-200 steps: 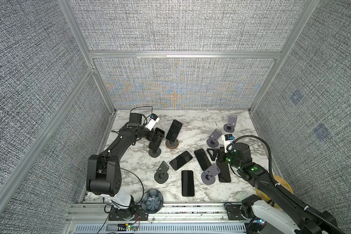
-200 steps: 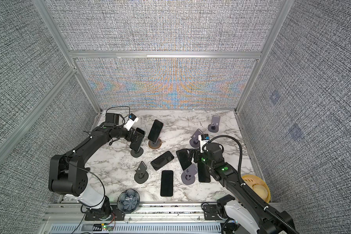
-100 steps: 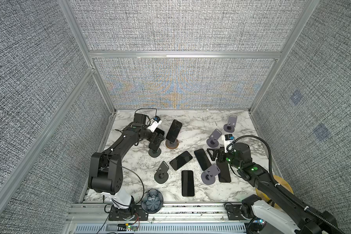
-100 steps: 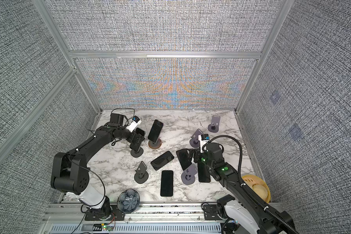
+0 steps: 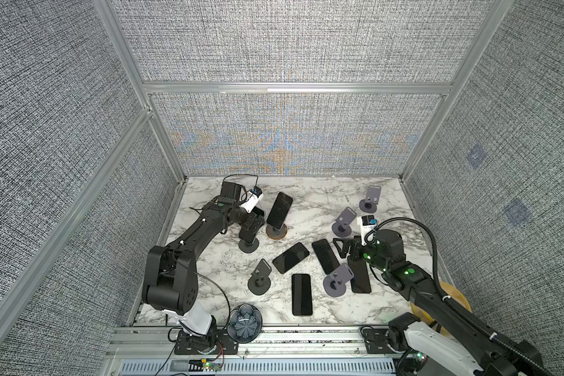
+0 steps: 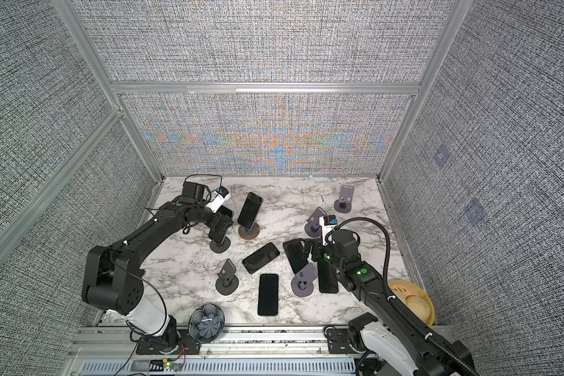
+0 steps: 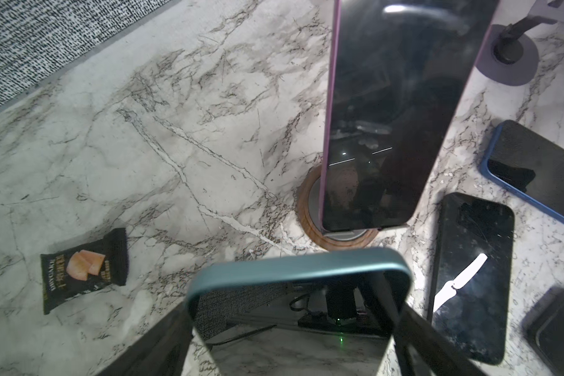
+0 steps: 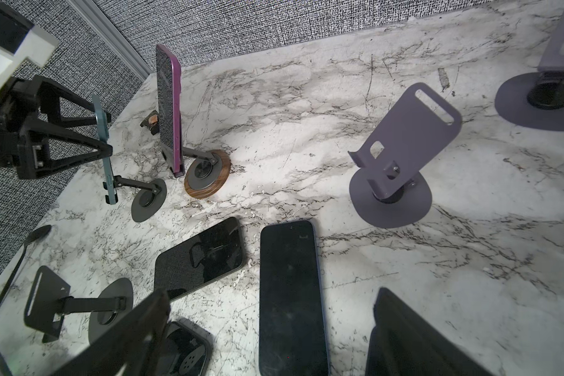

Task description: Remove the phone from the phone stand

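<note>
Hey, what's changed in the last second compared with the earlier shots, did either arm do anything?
The left arm eased in toward the teal phone on its dark stand, and the left hand narrowed around the phone's edges; a firm grip isn't clear yet. Unchanged: that phone remains on the stand, the right hand stays open and still, and the purple phone beside it is unmoved.

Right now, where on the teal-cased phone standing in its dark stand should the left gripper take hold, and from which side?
Its upper half, pinched across the two long edges, coming from above. The teal-cased phone stands nearly upright with its bottom edge in the lip of the dark stand, so only the top is free. The left gripper straddles it there.
</note>
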`<action>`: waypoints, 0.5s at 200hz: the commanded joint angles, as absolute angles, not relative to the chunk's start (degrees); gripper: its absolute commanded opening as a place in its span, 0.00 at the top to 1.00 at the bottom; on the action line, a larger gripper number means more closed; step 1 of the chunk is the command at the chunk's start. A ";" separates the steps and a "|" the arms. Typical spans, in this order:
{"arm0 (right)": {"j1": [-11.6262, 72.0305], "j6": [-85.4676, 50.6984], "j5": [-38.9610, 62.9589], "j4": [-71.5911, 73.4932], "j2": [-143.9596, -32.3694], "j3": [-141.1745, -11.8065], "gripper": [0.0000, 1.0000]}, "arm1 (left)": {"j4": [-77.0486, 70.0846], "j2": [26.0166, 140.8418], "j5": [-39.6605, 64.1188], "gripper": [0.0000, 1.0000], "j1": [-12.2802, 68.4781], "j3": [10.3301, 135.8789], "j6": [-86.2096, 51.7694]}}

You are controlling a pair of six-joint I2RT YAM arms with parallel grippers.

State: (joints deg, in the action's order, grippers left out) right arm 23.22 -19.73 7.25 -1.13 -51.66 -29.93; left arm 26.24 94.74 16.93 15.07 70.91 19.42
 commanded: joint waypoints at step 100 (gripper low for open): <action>23.29 -19.69 5.89 -0.13 -51.70 -29.71 0.01 | 30.74 95.68 19.74 0.31 15.10 73.72 16.76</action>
